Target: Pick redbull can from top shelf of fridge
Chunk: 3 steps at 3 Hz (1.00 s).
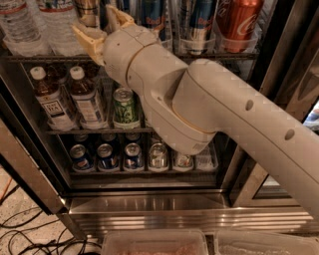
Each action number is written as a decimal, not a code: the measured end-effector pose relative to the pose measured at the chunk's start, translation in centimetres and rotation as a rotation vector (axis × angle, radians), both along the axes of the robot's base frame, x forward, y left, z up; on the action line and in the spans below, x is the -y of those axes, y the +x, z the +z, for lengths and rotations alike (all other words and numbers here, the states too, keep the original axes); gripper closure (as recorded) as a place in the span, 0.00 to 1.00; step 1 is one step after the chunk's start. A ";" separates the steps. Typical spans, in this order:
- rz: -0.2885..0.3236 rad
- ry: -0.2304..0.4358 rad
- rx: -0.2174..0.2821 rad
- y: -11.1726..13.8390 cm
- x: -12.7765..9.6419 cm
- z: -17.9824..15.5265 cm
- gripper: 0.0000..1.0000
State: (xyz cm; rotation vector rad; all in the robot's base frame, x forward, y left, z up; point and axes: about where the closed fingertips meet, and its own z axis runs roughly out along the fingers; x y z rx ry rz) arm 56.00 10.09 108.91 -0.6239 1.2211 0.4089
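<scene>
Two redbull cans stand in clear trays on the top shelf (227,56) of the fridge (149,205): one (152,20) just right of my wrist, another (198,22) further right. A red Coca-Cola can (239,20) stands to their right. My gripper (102,27) is at the top left, up at the top shelf, with its tan fingers (85,40) spread apart. A gold can (88,10) shows between the fingers. The gripper is left of the nearer redbull can and holds the gold can. My arm hides the middle of the fridge.
Water bottles (20,25) stand at the left of the top shelf. The middle rack holds tea bottles (52,102) and a green can (124,107). The bottom rack holds several short cans (107,157). Cables (20,234) lie on the floor at left, and plastic bins (154,241) are below.
</scene>
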 end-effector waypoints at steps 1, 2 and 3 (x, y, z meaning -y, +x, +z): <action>0.009 -0.015 -0.016 -1.3 0.7 -1.1 1.00; 0.028 -0.031 -0.036 -2.7 1.7 -2.4 1.00; 0.075 -0.058 -0.081 -4.2 2.4 -4.6 1.00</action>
